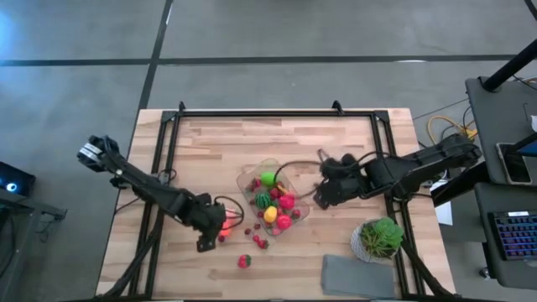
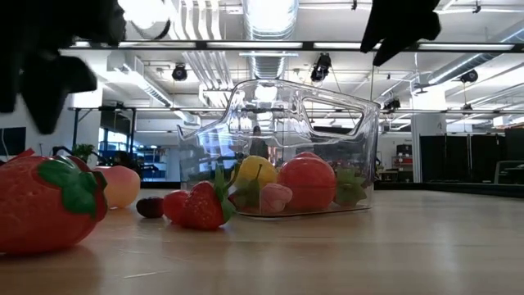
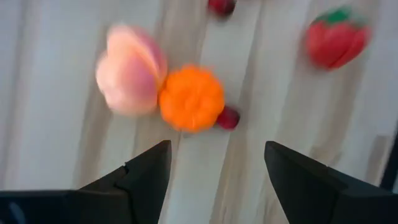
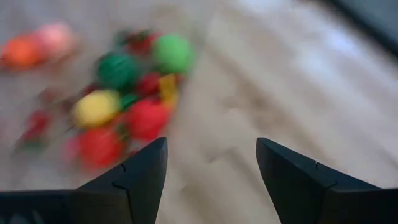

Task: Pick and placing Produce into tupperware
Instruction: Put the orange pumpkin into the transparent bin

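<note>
My left gripper (image 3: 214, 171) hangs over the loose fruit beside the tub (image 1: 250, 175), jaws spread and nothing between them. Right under it sit a pink peach (image 3: 130, 70) and an orange piece (image 3: 191, 98), touching each other, with a small dark red berry (image 3: 228, 117) tucked against the orange one. A strawberry (image 3: 336, 38) lies a bit farther off.

Over on the other side, my right gripper (image 4: 211, 165) is moving just beside the tub, jaws apart too, empty.

How far along? I'd say past halfway. The tub already holds a good pile: a lime-green ball (image 1: 268, 178), a dark green one (image 1: 263, 200), a yellow one (image 1: 270, 214), and a few reds. Still out on the table (image 1: 210, 143): the peach-and-orange pair, some small berries near the tub's corner, and one big strawberry (image 1: 244, 261) toward the front edge. So several picks remain, by my reckoning.
</note>
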Available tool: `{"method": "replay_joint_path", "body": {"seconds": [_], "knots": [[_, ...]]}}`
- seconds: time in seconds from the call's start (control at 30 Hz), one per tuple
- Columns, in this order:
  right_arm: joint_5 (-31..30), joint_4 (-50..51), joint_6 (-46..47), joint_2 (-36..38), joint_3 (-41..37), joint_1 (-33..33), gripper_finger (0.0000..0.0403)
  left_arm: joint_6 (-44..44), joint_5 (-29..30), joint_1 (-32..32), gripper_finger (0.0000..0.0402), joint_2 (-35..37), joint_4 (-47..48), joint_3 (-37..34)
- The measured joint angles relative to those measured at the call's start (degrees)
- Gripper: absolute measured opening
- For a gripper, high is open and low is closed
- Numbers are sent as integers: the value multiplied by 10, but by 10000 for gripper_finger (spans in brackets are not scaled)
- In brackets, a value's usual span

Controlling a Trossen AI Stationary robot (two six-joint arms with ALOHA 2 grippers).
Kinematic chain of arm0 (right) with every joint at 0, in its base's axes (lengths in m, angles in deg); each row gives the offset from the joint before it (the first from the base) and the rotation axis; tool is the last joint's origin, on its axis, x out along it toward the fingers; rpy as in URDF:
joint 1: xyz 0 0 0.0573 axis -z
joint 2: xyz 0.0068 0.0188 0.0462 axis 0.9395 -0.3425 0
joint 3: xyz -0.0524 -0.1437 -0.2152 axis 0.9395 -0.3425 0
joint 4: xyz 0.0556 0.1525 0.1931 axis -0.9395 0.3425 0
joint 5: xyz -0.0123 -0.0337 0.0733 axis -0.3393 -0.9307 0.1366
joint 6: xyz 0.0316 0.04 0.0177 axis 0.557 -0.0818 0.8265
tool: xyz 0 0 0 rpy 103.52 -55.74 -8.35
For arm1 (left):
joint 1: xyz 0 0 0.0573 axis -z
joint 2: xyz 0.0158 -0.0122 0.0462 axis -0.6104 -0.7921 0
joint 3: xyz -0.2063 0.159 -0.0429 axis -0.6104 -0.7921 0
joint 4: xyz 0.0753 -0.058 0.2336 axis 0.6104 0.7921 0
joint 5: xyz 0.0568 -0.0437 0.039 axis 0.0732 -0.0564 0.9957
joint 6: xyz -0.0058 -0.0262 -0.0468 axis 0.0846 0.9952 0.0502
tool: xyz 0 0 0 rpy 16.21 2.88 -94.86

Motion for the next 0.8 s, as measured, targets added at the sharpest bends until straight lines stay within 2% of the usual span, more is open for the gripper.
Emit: {"method": "replay_joint_path", "body": {"seconds": [0.1, 0.23, 0.5, 0.8], "knots": [[56, -37, -46, -17, 0, -8, 238, 14, -6, 17, 244, -22, -5, -2], [59, -41, -40, -38, 0, -14, 238, 22, 1, 32, 244, -45, -37, -2], [67, -42, -24, -58, 0, -14, 238, 90, 115, 36, 245, -71, -42, -2], [67, -41, -22, -58, 0, -14, 238, 151, 127, 37, 283, -99, -56, -2]]}}
